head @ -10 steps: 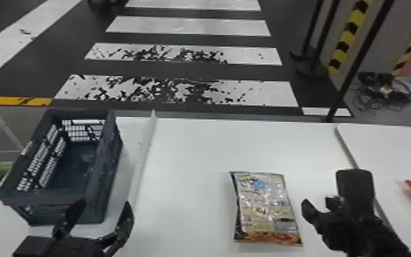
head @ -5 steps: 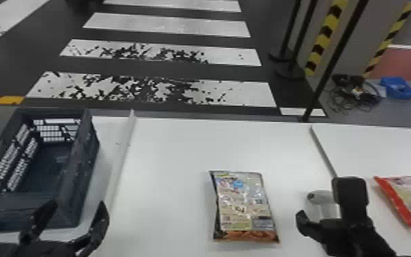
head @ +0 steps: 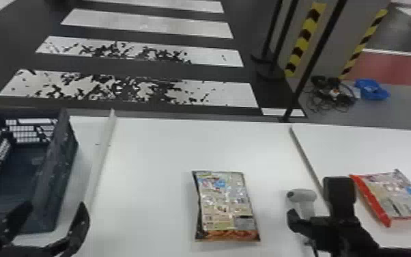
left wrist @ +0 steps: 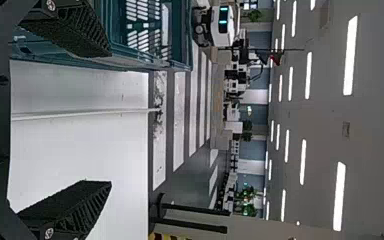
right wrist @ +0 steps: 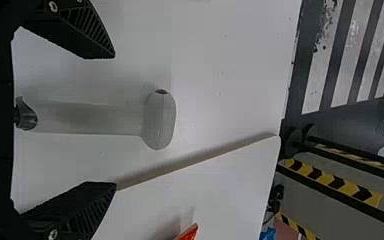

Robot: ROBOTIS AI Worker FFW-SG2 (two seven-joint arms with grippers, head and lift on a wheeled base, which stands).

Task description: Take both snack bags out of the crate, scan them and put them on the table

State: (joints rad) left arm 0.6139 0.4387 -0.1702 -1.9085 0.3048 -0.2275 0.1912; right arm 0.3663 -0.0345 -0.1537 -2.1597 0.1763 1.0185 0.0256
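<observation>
Two long, thin strips [head: 100, 160] [head: 304, 160] divide one white table [head: 167, 147], the largest item we list.

One dark plastic crate [head: 56, 167], open-topped, with slotted walls; we record it at the table's left, beyond the left strip, and see bare floor inside.

Two black grippers. The left gripper [head: 57, 204] we enter as released, its two fingers wide apart by the crate's near right corner. The right gripper [head: 314, 196] we enter as released also; its two fingers stand apart, one on each side of the scanner.

Two snack bags, both flat on the table and outside the crate. The first bag [head: 227, 205] lies between the strips: glossy, pale, covered in small printed panels, with one blue patch near its far end, a dark left edge and an orange-brown band along its near end. The second bag [head: 396, 194] lies beyond the right strip, turned at a slant: silvery printed face, one blue patch, one bright red band along its left edge.

One pale grey scanner [right wrist: 160, 120], rounded head, straight handle; we find it on the table just beside the right strip, between the two bags.
</observation>
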